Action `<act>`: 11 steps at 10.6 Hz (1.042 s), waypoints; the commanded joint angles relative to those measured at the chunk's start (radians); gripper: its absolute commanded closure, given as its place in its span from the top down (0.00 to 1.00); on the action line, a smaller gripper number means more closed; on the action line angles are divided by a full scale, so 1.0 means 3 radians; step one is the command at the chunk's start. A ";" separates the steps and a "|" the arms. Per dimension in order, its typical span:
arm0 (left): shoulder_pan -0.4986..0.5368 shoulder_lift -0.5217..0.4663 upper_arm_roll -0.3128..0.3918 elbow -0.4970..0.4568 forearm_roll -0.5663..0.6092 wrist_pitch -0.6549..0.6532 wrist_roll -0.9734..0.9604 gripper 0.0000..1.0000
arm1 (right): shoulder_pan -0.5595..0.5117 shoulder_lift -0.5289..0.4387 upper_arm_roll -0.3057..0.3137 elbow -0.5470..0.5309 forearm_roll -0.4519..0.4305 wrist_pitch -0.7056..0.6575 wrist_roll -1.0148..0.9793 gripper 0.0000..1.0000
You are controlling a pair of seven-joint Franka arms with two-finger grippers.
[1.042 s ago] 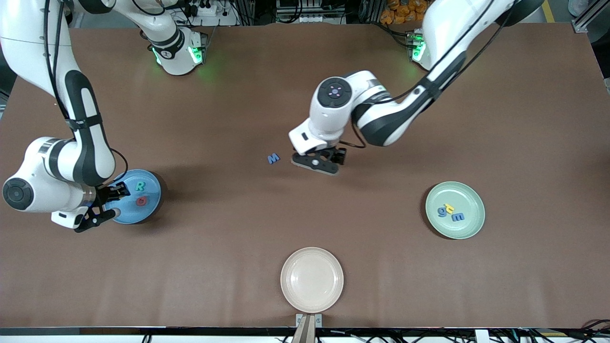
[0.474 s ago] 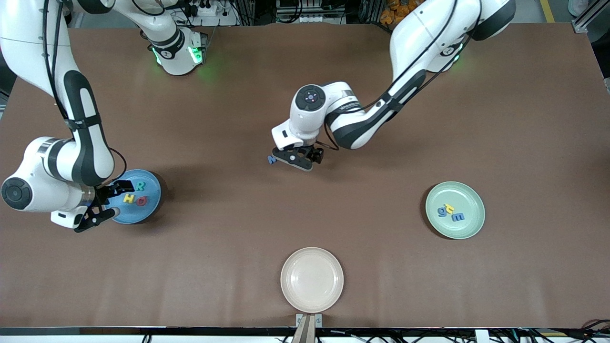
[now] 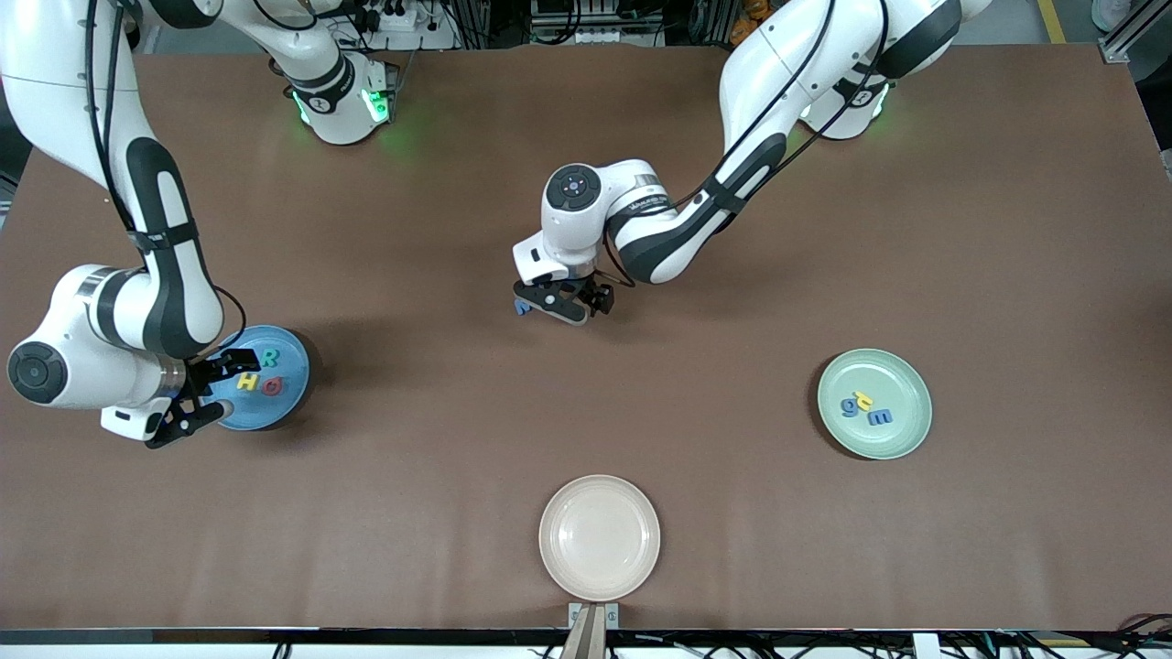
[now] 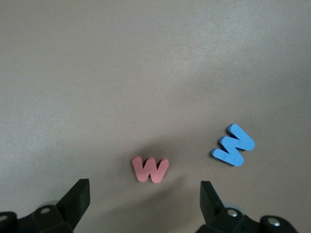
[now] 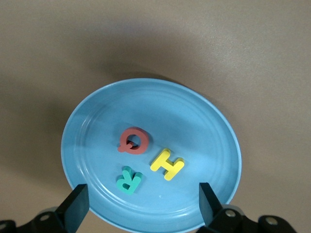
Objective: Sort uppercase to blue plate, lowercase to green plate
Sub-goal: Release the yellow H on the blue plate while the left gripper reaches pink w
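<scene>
- Left hand [image 3: 560, 305]: low over the middle of the worktop [image 3: 586, 430], fingers spread wide and holding nothing. In the left wrist view its two fingertips [image 4: 77, 194] flank the small red m/w letter [image 4: 150, 169], which lies flat on the worktop between them, untouched.
- Blue M [image 4: 233, 145]: flat on the worktop just beside the red letter; in the front view only a corner of it [image 3: 522, 307] shows at the edge of the left hand.
- Right hand [image 3: 203, 392]: over the rim of the blue plate [image 3: 291, 395], open and empty.
- Blue plate, toward the right arm's end of the worktop: holds the green R [image 3: 269, 358], yellow H [image 3: 247, 381] and red Q [image 3: 271, 387], close together but apart.
- Green plate [image 3: 908, 430], toward the left arm's end: holds the blue g [image 3: 851, 406], blue m [image 3: 879, 417] and a tiny yellow letter [image 3: 862, 398] set between and touching them.
- Cream plate [image 3: 599, 536]: nearest the front camera.
</scene>
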 commanded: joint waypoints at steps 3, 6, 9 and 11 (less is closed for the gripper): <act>-0.0243 0.0209 0.0236 0.0267 -0.0048 0.0015 0.0130 0.84 | 0.0150 -0.0039 0.0016 -0.0040 -0.0006 -0.0090 0.0217 1.00; -0.0279 0.0250 0.0262 0.0308 -0.0048 0.0015 0.0131 0.75 | 0.0298 -0.0059 0.0031 -0.0050 0.0025 -0.0147 0.0487 1.00; -0.0320 0.0306 0.0308 0.0369 -0.0048 0.0015 0.0131 0.72 | 0.0421 -0.0115 0.0067 -0.0061 0.0030 -0.0208 0.0826 1.00; -0.0330 0.0317 0.0308 0.0374 -0.0048 0.0015 0.0131 0.72 | 0.0432 -0.0136 0.0159 -0.0056 0.0030 -0.0295 0.1020 1.00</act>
